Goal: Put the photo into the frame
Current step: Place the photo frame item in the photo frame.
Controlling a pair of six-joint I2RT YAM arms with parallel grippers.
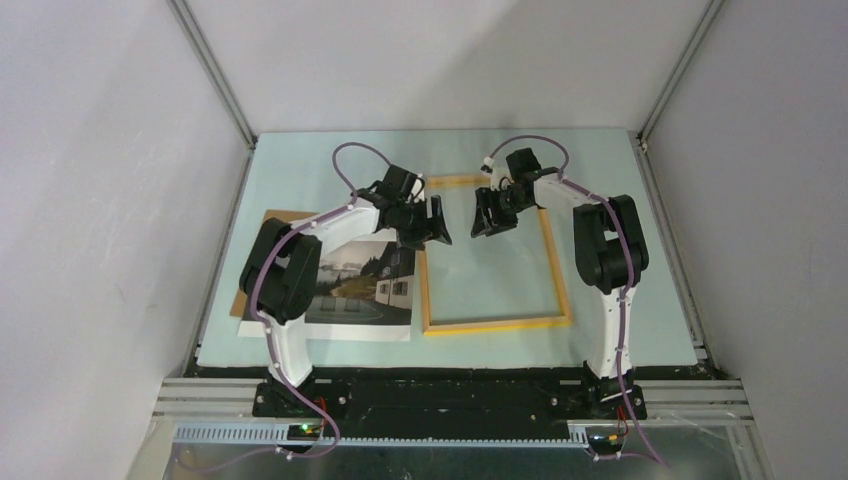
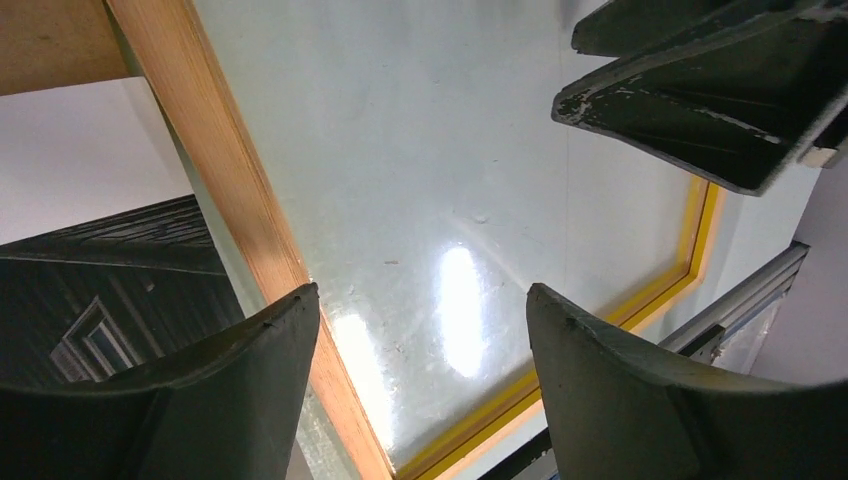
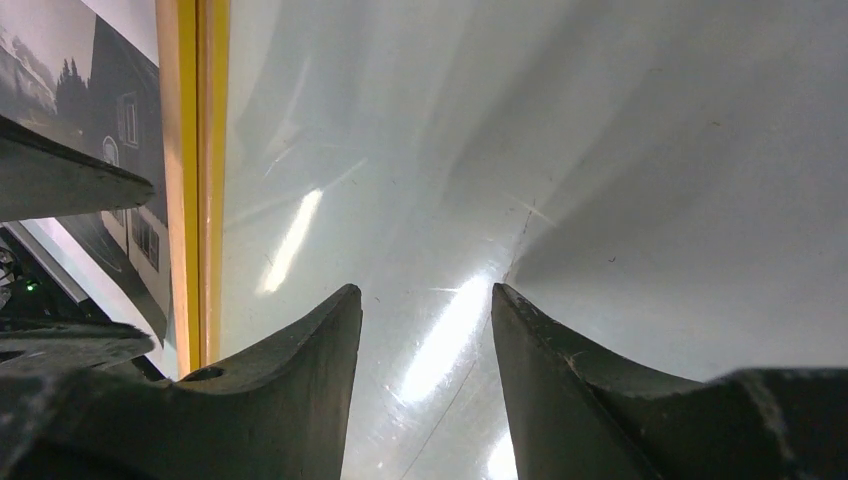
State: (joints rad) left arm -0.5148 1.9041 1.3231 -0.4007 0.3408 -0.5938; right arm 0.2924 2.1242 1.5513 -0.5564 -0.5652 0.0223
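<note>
Now the frame (image 1: 495,324) lies flat in the middle of the table (image 1: 640,300), its long sides running away from the arm bases. Its pane (image 2: 450,200) shows bright glare in both wrist views, and nothing lies inside it.

The photo (image 1: 365,285) lies flat just left of the frame, outside it, with its right edge running along the frame's left rail. The left wrist view shows a thin strip of table between the 2. The photo rests partly on a brown board (image 1: 283,218), which pokes out at the photo's far and left sides. The left arm's links hide part of the print from above.

The left gripper (image 1: 428,222) hangs above the far half of the frame's left rail. Its 2 fingers are spread wide with nothing between them, and the rail and pane show through the gap.

The right gripper (image 1: 492,212) hangs over the pane near the frame's far end, facing the left gripper with a gap between them. Its fingers are also parted and hold nothing.

Neither gripper touches the photo or the frame.
</note>
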